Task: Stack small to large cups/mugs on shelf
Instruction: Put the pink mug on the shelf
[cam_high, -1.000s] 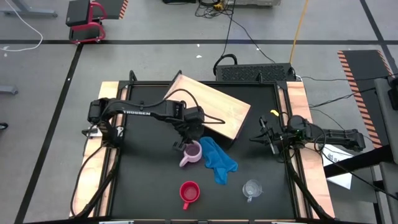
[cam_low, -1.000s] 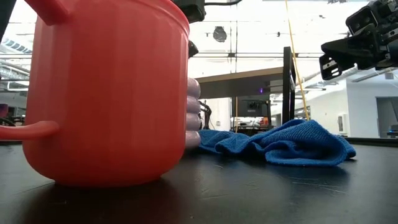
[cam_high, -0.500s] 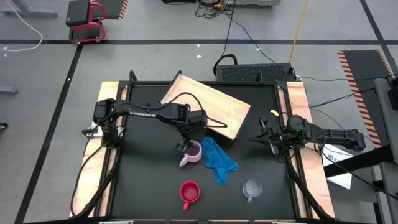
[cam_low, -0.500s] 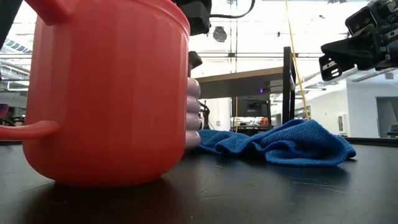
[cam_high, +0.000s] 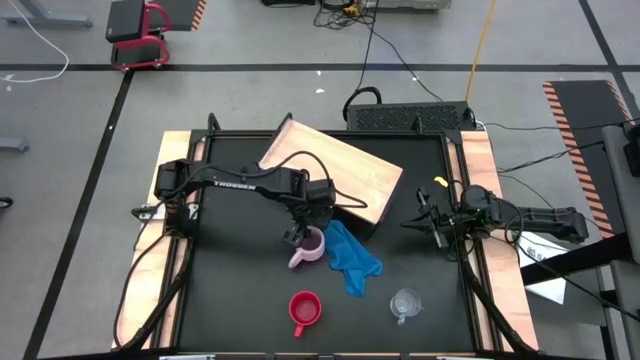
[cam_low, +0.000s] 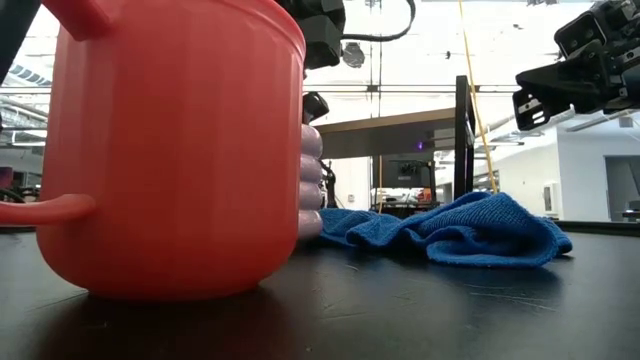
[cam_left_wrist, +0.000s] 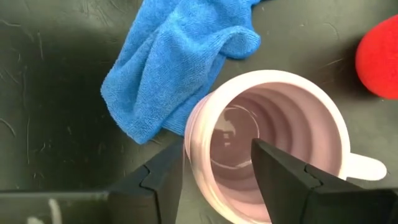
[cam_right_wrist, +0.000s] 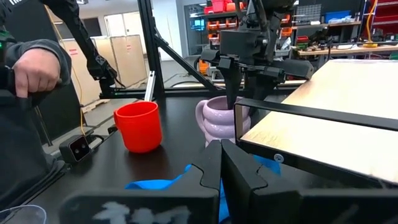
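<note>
Right now the left gripper (cam_high: 303, 236) is straddling the lilac mug's (cam_high: 309, 246) rim, fingers parted, one inside, one outside. That mug is sitting beside the blue cloth (cam_high: 352, 256), below the shelf (cam_high: 340, 168). Meanwhile the right gripper (cam_high: 425, 222) is idling, clenched, at the table's (cam_high: 230, 300) right edge.

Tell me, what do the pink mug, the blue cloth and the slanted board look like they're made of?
The pink mug looks like glazed ceramic: glossy, with stepped rings inside and bulging ribs outside. The blue cloth seems to be microfibre, with a fuzzy looped pile and soft folds. The board appears to be pale wood, with faint grain and a smooth surface.
</note>
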